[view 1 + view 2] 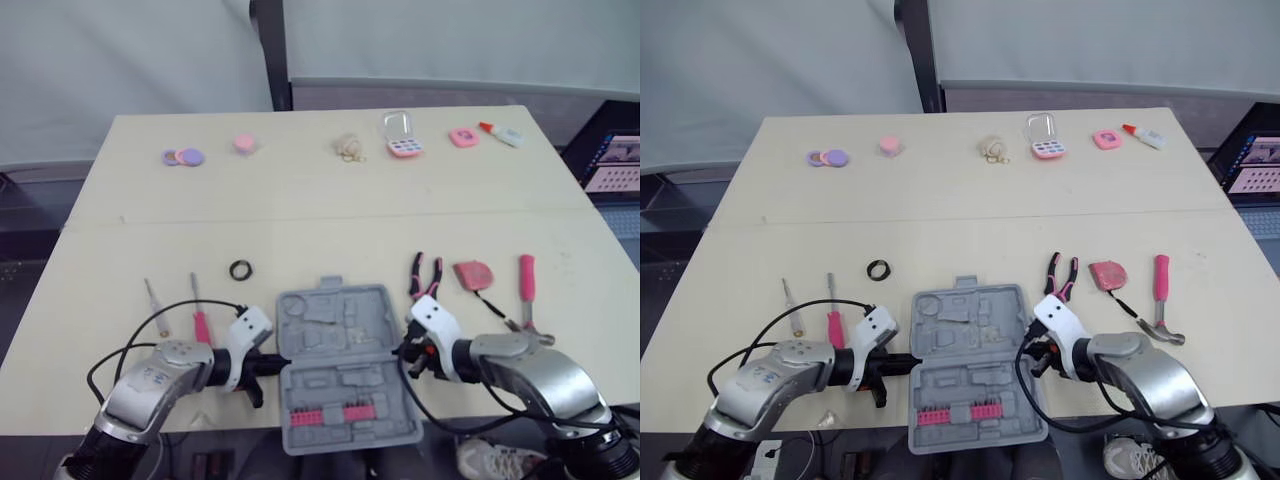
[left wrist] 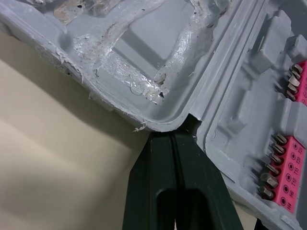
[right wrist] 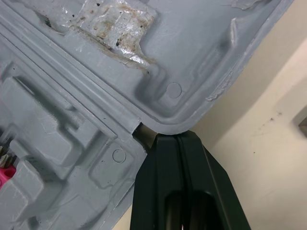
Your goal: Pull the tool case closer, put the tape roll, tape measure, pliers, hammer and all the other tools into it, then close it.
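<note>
Left tool (image 2: 173, 132): my two black fingers are pressed together with nothing between them, and their tips sit in the hinge notch on one side of the tool case (image 1: 345, 345).
Right tool (image 3: 173, 134): it is closed on nothing in the same way, with its tips against the opposite hinge notch. The case lies open between my two tools.
Step in hand: I judge this to be the pull toward me, done by hooking the notches rather than pinching.
Doing it well: I should keep both tips seated, draw both arms back at one rate so the case does not swivel, and press lightly down so the tips do not ride over the rim.
Near half: the half with the pink bit rack (image 1: 325, 414), on my side of both tools, seems to overhang the table (image 1: 300, 200) edge. I would allow little more travel.
Tape roll (image 1: 241, 269): it lies flat beyond my left tool, apart from the case.
Screwdrivers (image 1: 200, 315): there are two, outward of my left tool.
Pliers (image 1: 424, 277): these are just beyond my right tool.
Tape measure (image 1: 473, 274), hammer (image 1: 526, 293): both lie beyond and outward of my right tool, clear of the pull.
</note>
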`<state>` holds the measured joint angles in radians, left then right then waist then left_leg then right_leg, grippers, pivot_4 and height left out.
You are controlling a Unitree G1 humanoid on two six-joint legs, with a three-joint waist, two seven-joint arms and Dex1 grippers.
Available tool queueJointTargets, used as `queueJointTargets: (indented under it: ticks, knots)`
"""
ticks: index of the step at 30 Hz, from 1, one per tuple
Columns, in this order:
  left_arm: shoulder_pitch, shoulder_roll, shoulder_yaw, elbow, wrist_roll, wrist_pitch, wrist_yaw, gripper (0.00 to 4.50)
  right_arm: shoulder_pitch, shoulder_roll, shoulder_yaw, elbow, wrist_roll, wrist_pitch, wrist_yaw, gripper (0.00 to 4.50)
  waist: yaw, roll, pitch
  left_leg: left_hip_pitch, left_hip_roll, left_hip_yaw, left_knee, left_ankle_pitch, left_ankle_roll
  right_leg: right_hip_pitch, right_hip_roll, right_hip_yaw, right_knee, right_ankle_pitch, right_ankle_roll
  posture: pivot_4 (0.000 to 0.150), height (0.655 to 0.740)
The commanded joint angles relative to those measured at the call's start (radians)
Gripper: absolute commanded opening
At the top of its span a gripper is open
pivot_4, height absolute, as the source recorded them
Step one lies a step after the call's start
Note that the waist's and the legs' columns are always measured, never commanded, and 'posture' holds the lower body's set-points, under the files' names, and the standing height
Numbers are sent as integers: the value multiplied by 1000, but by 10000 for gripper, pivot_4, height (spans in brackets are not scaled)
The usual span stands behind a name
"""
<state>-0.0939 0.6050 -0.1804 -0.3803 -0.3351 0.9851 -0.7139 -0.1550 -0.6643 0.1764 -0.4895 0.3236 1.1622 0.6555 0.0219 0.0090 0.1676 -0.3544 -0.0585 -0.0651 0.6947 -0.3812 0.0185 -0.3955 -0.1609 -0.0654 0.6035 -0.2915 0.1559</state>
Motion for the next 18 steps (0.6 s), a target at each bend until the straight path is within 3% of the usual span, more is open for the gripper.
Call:
queueJointTargets:
  ticks: [1,11,18]
  knots:
    - [23,9,-24,-10,-12,9,-2,0,8,-6,-7,-50,28,9,-4,460,0,0,0,0,0,0,0,0,0,0,0,0,0,0,0,1500,7400]
    - [23,15,-31,-6,-7,-2,-2,0,8,-11,-7,-52,33,10,-9,460,0,0,0,0,0,0,0,0,0,0,0,0,0,0,0,1500,7400]
    - [48,66,53,-22,-49,43,-17,0,21,-43,-34,-54,35,-1,-6,460,0,0,0,0,0,0,-1,0,0,0,0,0,-1,0,0,1500,7400]
